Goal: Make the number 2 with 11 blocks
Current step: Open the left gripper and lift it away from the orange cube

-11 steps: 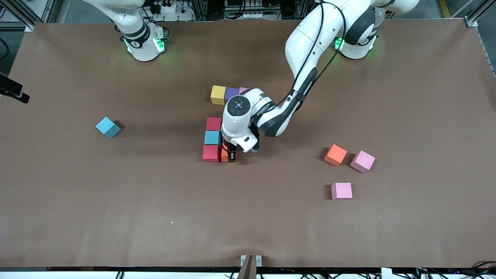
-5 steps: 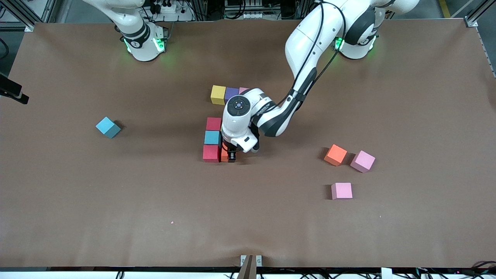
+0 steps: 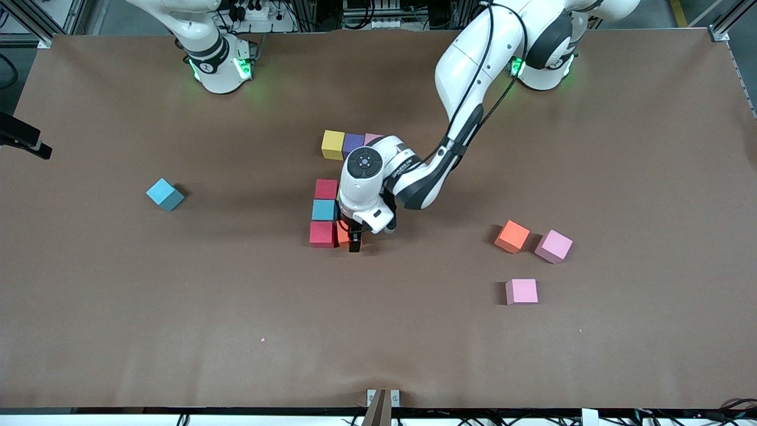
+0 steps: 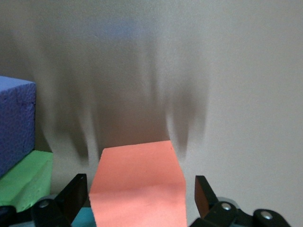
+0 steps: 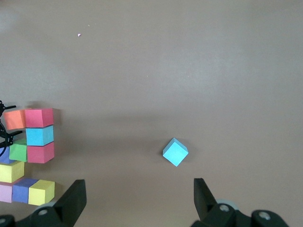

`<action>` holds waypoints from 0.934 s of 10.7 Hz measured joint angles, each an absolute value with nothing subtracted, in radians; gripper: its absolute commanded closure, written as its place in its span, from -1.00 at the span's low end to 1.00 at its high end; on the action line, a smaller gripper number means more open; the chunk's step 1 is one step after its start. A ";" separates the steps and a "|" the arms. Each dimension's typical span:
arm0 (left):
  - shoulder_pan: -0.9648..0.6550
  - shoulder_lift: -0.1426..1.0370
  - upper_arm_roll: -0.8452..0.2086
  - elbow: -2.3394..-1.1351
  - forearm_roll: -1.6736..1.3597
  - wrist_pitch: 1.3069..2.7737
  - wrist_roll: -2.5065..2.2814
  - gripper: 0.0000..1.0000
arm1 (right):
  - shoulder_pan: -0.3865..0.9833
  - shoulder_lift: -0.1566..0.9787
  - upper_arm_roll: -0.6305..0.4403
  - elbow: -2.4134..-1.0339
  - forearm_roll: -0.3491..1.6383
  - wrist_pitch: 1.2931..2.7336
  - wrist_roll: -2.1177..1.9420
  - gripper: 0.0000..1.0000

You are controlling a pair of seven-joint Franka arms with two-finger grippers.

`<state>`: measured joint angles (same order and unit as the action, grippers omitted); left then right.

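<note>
At the middle of the worktop, the number 2 stood nearly built. Its row farthest from the front camera ran yellow, purple and pink. The edge toward the right arm's end ran red, light blue and red. The right wrist view added a green block and a second yellow one inside the figure, under your left arm. The left gripper was down at the row of the number 2 nearest the front camera. Its fingers were apart on either side of an orange block, with a sliver of gap on each side. That block sat on the worktop against the near red one, so you could judge it set down and let go. Counting it, I made ten blocks in place, though one in the middle row was mostly hidden. That would leave one cell to fill, next to the orange block at the end of that nearest row. Spares lay well apart from the number 2. A light blue cube lay toward the right arm's end. Another orange and two pinks lay toward the left arm's end. The right gripper waited high over the worktop on the light blue cube's side of the number 2, fingers spread and empty.
</note>
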<state>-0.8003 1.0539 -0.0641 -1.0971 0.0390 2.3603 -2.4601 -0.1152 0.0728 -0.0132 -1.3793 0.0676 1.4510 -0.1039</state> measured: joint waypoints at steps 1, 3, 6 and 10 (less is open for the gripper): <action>-0.801 1.054 -0.064 -1.096 0.039 2.361 -2.457 -1.00 | -0.115 0.073 -0.013 -1.379 0.068 1.453 -0.104 -1.00; -0.801 1.051 -0.064 -1.089 0.039 2.363 -2.456 -1.00 | -0.110 0.074 -0.013 -1.379 0.063 1.453 -0.104 -1.00; -0.802 1.028 -0.064 -1.075 0.039 2.326 -2.455 -1.00 | -0.102 0.092 -0.011 -1.380 0.060 1.453 -0.105 -1.00; -0.785 0.957 -0.058 -1.073 0.039 2.203 -2.426 -1.00 | -0.074 0.107 -0.010 -1.378 -0.010 1.444 -0.104 -1.00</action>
<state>-0.7848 0.9571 -0.0577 -1.0734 0.0391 2.2028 -2.4264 -0.0737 0.1073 -0.0105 -1.3783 -0.0102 1.4436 -0.1045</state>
